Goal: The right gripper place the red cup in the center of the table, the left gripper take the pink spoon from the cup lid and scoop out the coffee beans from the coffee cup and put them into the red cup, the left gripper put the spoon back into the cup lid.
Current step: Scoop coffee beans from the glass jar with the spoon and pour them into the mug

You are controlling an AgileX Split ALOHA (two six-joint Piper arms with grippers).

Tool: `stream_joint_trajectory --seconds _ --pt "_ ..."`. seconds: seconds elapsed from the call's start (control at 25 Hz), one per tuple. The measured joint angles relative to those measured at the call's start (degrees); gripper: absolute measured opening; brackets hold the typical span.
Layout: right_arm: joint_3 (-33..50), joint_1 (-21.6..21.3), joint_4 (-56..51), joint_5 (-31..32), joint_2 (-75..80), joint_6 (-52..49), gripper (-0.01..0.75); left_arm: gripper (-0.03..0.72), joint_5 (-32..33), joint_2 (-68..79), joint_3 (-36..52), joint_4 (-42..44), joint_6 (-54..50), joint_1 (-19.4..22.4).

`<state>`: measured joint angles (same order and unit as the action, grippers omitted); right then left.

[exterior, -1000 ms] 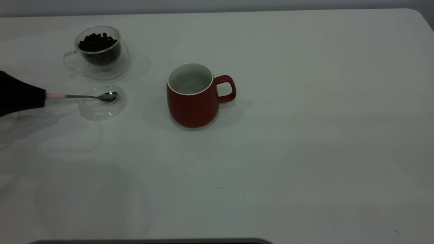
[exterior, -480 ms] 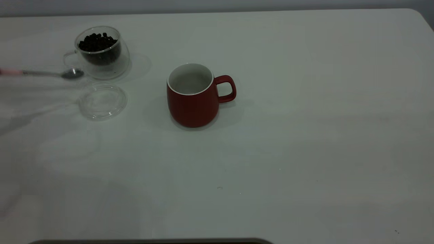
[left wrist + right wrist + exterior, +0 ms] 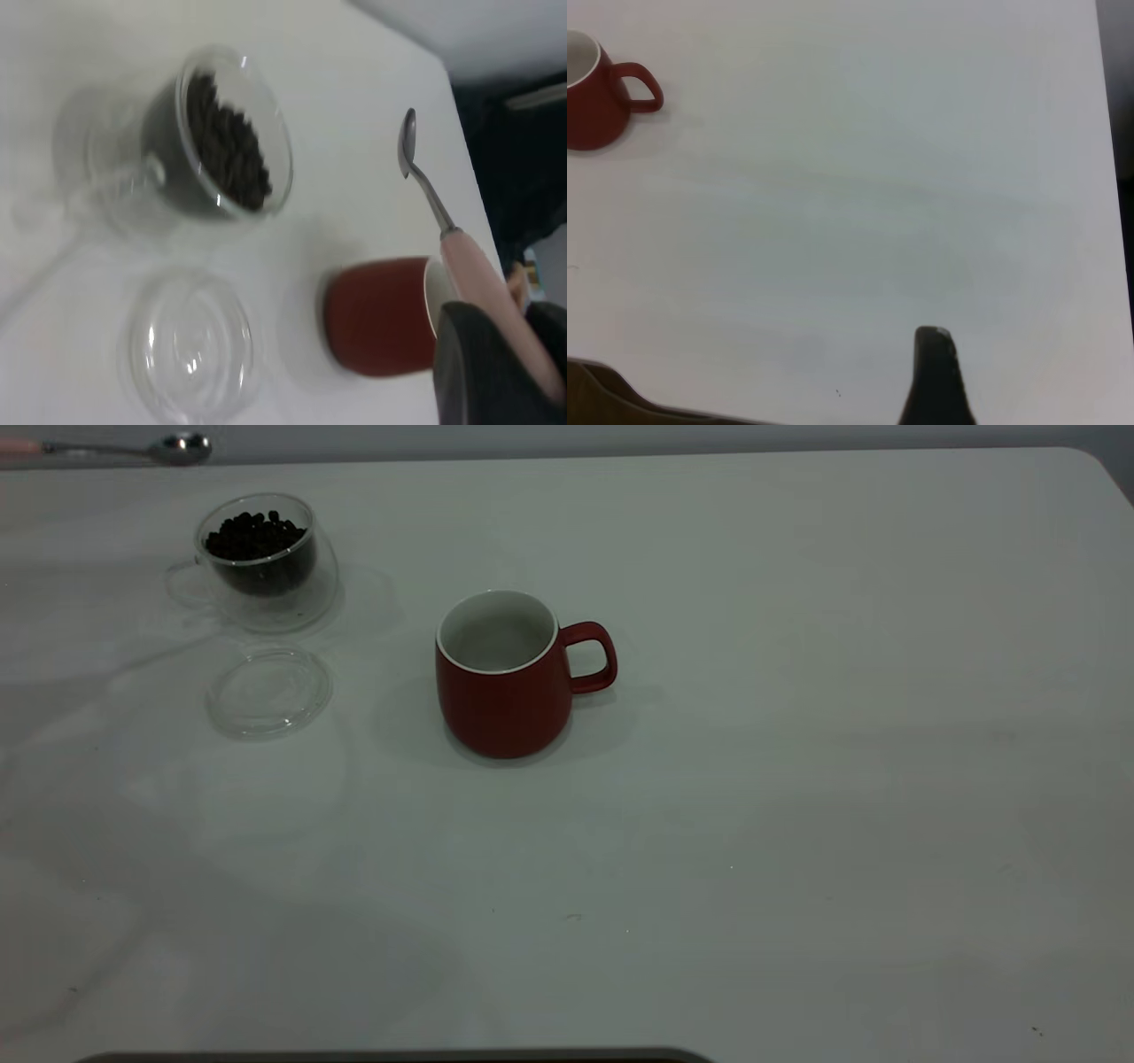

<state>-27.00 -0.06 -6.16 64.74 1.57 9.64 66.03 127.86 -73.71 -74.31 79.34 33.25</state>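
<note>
Lifting clear of the lid [image 3: 268, 691], the spoon [image 3: 168, 447] now hangs high at the far left, its bowl empty, above and beyond the glass cup [image 3: 266, 562]; a second ago its bowl lay in the lid, which is now bare. The left gripper [image 3: 496, 372] is out of the exterior view, but its wrist view shows it clamped on the pink handle. The beans [image 3: 255, 536] look untouched, heaped in the glass cup. The red cup [image 3: 505, 677] stands near the middle of the table [image 3: 797, 779], empty, so placing is done and scooping comes next. The right gripper [image 3: 937, 376] hovers well right of the red cup; whether its jaws are apart I cannot tell.
</note>
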Motion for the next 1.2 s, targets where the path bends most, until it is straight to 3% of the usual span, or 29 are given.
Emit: stream_joint_trajectory --seconds 0.6,0.88,1.2 --pt "0.0 0.0 0.0 0.0 0.0 0.0 0.591 0.125 -17.64 0.06 0.11 -2.06 10.53 -8.13" --pt "0.0 0.0 0.0 0.0 0.0 0.0 0.591 0.125 -22.31 0.12 0.11 -2.55 13.14 -10.92" --pt "0.0 0.0 0.0 0.0 0.0 0.07 0.591 0.125 -23.02 1.36 0.11 -2.43 13.6 -11.08"
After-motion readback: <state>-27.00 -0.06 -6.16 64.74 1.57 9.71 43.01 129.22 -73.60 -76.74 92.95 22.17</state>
